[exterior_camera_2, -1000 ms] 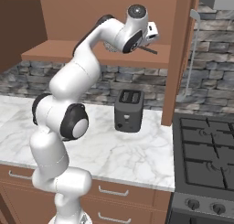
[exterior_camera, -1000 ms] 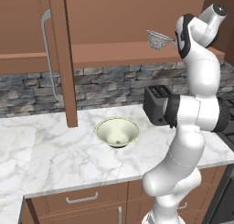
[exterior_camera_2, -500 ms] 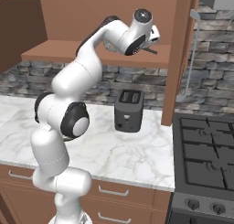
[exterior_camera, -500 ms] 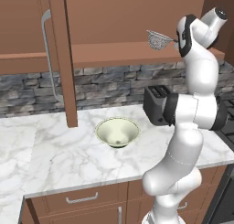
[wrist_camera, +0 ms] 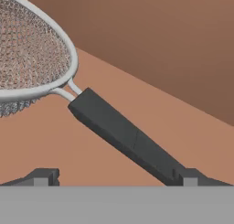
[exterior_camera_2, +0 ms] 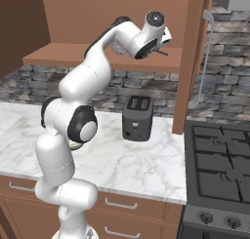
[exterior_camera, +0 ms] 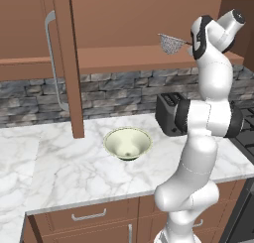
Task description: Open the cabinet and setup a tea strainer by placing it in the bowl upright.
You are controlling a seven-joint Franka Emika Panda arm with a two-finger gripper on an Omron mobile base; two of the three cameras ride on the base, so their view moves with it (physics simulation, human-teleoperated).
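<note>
Tool (wrist_camera: 114, 178) wide open astride tea strainer (wrist_camera: 34, 58) handle, mesh basket partly cropped

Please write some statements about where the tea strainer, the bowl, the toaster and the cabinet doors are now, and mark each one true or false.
1. The tea strainer lies on the cabinet shelf. True.
2. The bowl already holds the strainer. False: the bowl is empty, on the counter.
3. The cabinet doors are shut. False: they stand open, so the shelf shows.
4. The gripper is open, with the strainer's dark handle between its fingertips. True.
5. The toaster stands on the stove. False: it stands on the counter beside the stove.
</note>
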